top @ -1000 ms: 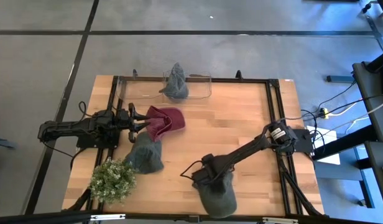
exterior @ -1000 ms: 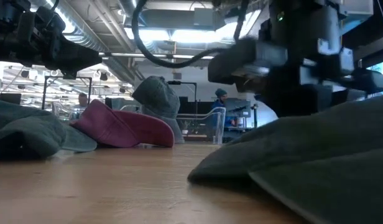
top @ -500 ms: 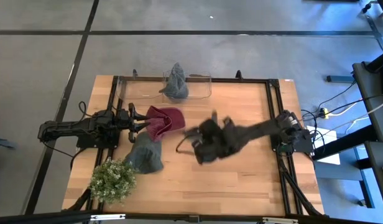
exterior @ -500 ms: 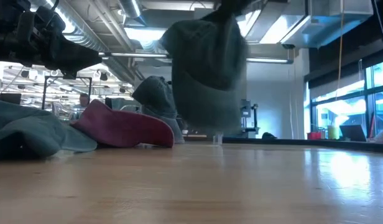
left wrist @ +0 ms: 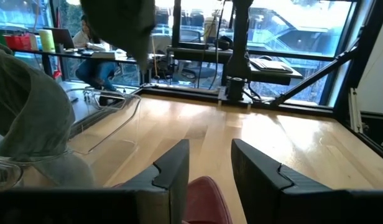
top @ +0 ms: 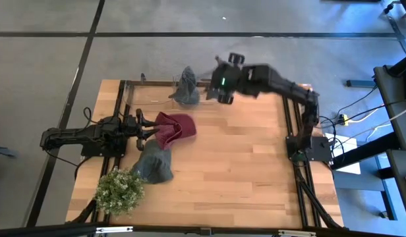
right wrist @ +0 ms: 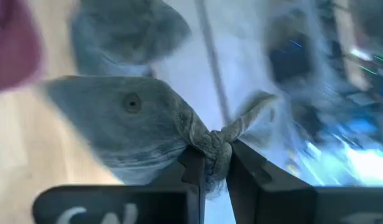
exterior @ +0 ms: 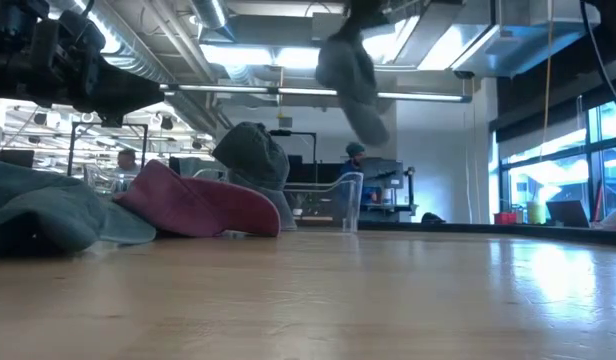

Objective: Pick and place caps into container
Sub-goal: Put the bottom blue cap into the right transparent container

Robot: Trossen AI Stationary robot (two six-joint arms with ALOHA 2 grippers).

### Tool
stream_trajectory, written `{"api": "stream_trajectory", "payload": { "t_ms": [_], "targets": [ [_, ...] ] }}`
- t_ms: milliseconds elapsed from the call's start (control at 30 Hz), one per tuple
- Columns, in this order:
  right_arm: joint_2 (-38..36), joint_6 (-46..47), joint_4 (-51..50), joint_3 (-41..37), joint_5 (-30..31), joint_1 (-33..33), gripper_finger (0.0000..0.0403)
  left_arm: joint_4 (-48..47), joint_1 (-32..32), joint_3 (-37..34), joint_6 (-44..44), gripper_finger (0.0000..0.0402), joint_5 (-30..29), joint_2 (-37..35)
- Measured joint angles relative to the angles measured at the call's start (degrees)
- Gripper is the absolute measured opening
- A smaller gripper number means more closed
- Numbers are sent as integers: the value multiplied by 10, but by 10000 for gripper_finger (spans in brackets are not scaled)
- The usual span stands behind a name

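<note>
My right gripper (top: 217, 87) hangs high over the table's far edge, beside the clear container (top: 207, 99), and is shut on a grey-green cap (exterior: 353, 75). Another grey-green cap (top: 185, 89) stands in the container, leaning on its wall. The maroon cap (top: 175, 128) lies on the table's left half, and a third grey-green cap (top: 154, 164) lies just nearer than it. My left gripper (top: 147, 126) is partly open and well above the table, over the maroon cap's left edge; in the left wrist view the maroon cap (left wrist: 201, 193) lies just in front of its fingers. My right gripper pinches a bunched fold of the cap's fabric (right wrist: 214, 144) between its two fingers (right wrist: 193, 167). The crown with its top button (right wrist: 130, 102) spreads out beyond the fingers. The cap is lifted clear and hangs below the gripper (exterior: 353, 75), high above the table.
A bushy green plant (top: 118, 191) stands at the near left corner. A black frame (top: 287, 118) runs along the table's right and far sides. The bare wood (top: 242, 171) of the middle and right half is open. People and desks show in the room beyond the table.
My right gripper has risen from the table's near edge with the grey-green cap and swung toward the far edge, ending high beside the container. The cap, which lay flat near the near edge, is now lifted clear and hangs in the air.
</note>
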Motion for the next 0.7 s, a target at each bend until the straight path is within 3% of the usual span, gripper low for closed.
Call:
{"api": "stream_trajectory", "payload": {
  "t_ms": [133,267,433,533,700],
  "targets": [
    [-9,-92,104,-26,-129,-83,42,1,0,0,0,116,-2,0],
    [2,-121,152,-37,-233,-129,43,1,0,0,0,116,-2,0],
    [6,-135,179,-93,-268,-159,48,1,0,0,0,116,-4,0],
    [6,-135,202,-140,-319,-173,42,3,0,0,0,116,-13,0],
    [6,-136,331,-240,-335,-176,48,7,0,0,0,116,-40,0]
  ]
}}
